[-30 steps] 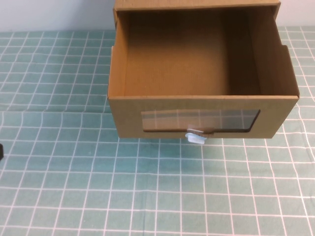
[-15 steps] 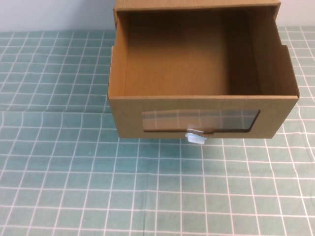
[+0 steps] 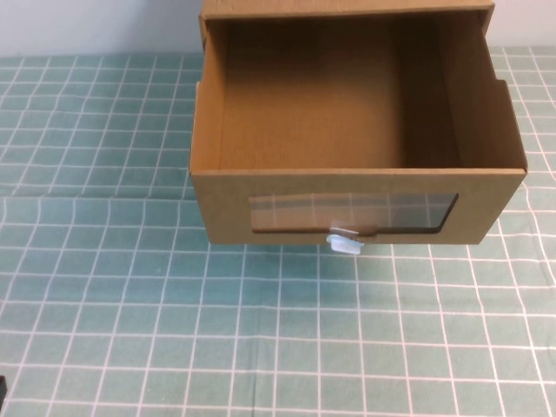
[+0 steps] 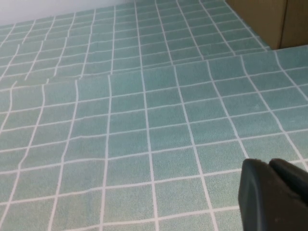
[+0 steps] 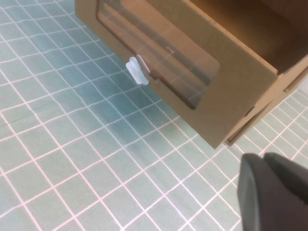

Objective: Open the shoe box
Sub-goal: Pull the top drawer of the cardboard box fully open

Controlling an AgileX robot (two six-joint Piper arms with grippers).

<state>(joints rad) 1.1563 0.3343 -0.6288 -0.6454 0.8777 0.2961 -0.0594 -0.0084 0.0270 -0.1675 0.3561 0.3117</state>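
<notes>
From the high view, the shoe box [image 3: 347, 130] sits on a green grid cloth [image 3: 104, 304] with its drawer slid out toward the robot and its brown cardboard floor in view. The front panel [image 3: 221, 204] carries a clear window [image 3: 352, 213]. A pale blue pull tab [image 3: 346, 243] pokes out under the window's lower edge.

In the left wrist view, the left gripper [image 4: 269, 166] hovers low over the cloth. Its two dark fingers are pressed together with nothing between them. Only a brown corner of the shoe box [image 4: 260, 19] shows, well ahead of this gripper and off to one side, with open cloth between the two.

In the right wrist view, the right gripper [image 5: 263, 159] hangs over the cloth, fully closed and gripping nothing. The shoe box [image 5: 231, 91] stands ahead of it, near but not touching, with one lower corner the closest part. The window [image 5: 159, 53] lies farther along that face from the gripper. The pull tab [image 5: 137, 71] is farther still — well clear of the fingertips.
</notes>
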